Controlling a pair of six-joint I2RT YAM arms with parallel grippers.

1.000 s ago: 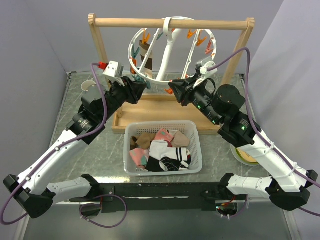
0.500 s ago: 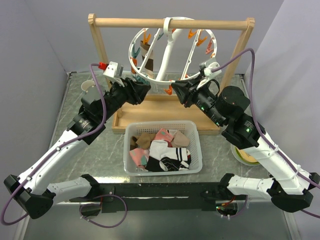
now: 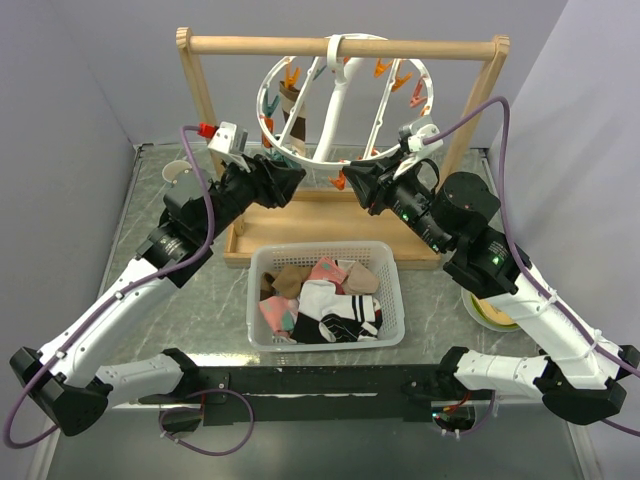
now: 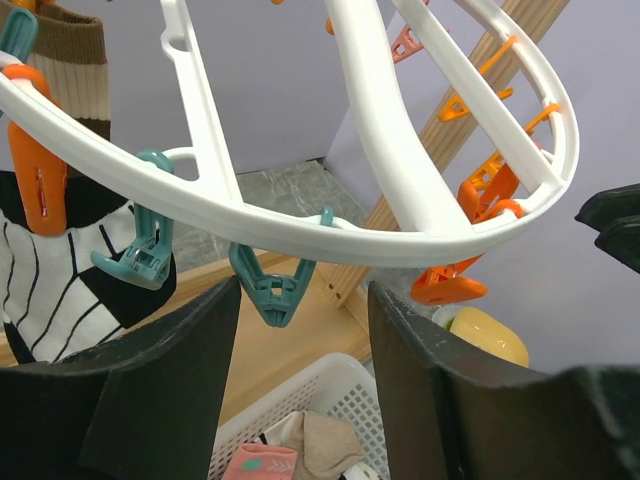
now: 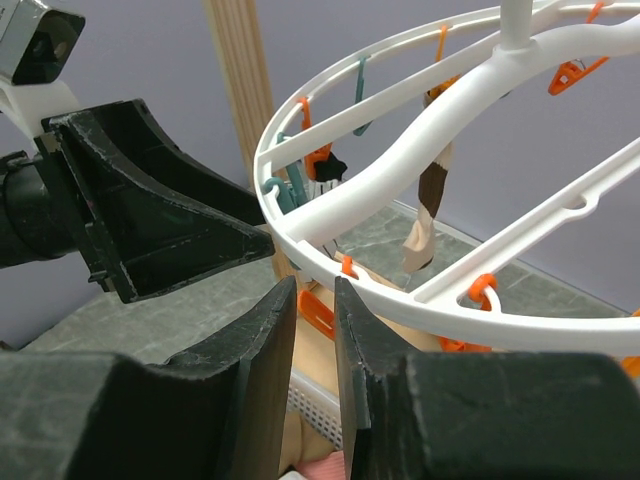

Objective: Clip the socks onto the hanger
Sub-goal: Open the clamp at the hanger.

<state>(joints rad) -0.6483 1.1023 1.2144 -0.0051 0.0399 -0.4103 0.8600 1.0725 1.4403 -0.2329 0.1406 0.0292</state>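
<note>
The white ring hanger [image 3: 335, 100] hangs by its hook from the wooden frame. A brown sock [image 3: 292, 105] and a black-and-white striped sock [image 4: 60, 270] are pegged at its left side. More socks [image 3: 325, 295] lie in the white basket. My left gripper [image 3: 290, 180] is open just below the ring's near-left rim [image 4: 300, 235]. A teal peg [image 4: 272, 290] dangles above the gap and nothing is held. My right gripper [image 3: 352, 183] is at the near rim, its narrow jaws slightly open by an orange peg [image 5: 318, 312].
The wooden frame [image 3: 340, 45] stands on a wooden tray base [image 3: 300, 225] behind the basket [image 3: 395, 330]. A plate with a yellow item [image 3: 490, 310] sits under the right arm. A small white cup [image 3: 177, 172] is at the back left.
The left gripper's jaws have opened wider beside the ring. The right gripper shifted slightly right early on, then held still by the peg.
</note>
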